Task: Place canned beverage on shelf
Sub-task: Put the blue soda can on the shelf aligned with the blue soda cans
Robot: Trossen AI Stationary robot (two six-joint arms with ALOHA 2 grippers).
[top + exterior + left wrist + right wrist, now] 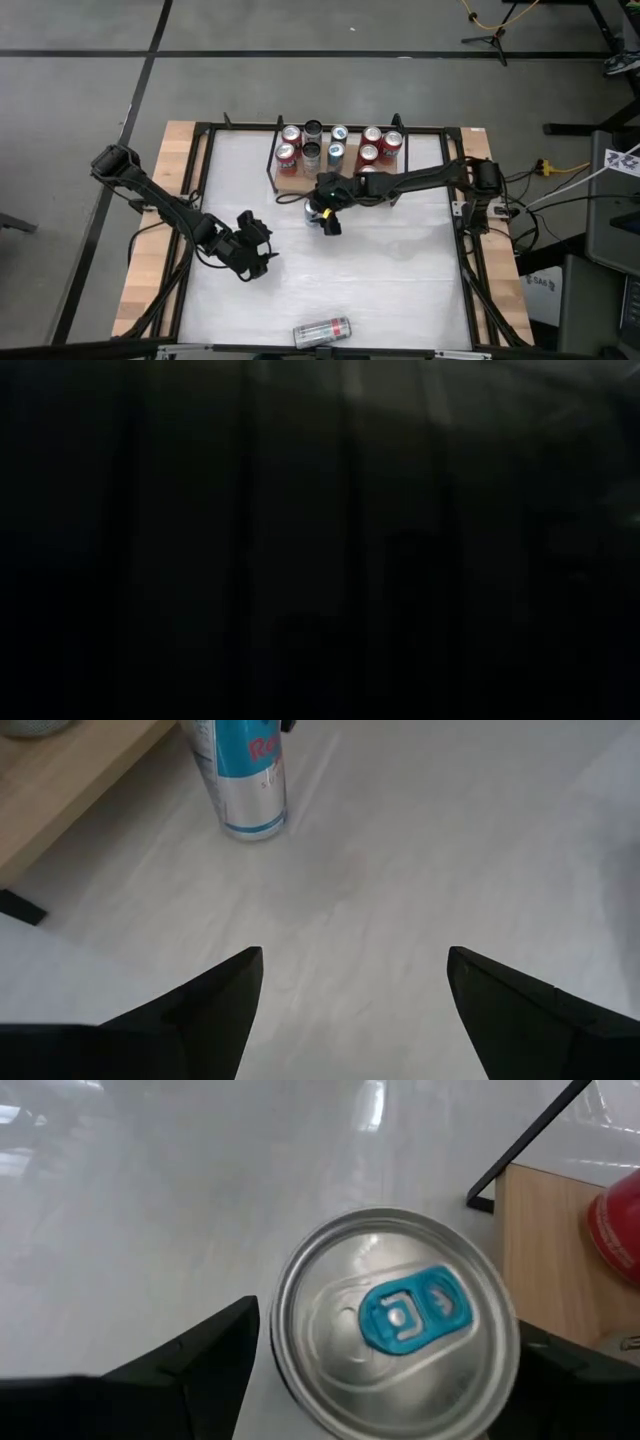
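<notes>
- The right end effector [326, 213] sits over the middle of the white bench [400, 270], just in front of the shelf [292, 183]. Its fingers stand on either side of an upright silver and blue can [395, 1323], one on each flank. They look closed on it, though the contact itself is not plainly visible.
- The can's long axis is vertical, with its blue tab facing up at the wrist camera. In the left wrist view its base [245, 805] appears to rest on the bench, right beside the shelf's front edge.
- From this end effector the shelf lies just behind, toward the bench's far side. Several cans stand there, and its front left part looks free.
- The left end effector [250, 250] waits well off to the left, fingers spread and holding nothing.
- Another can [322, 332] lies on its side near the bench's near edge. It is well apart from both arms.
- The low view is too dark to show anything.
</notes>
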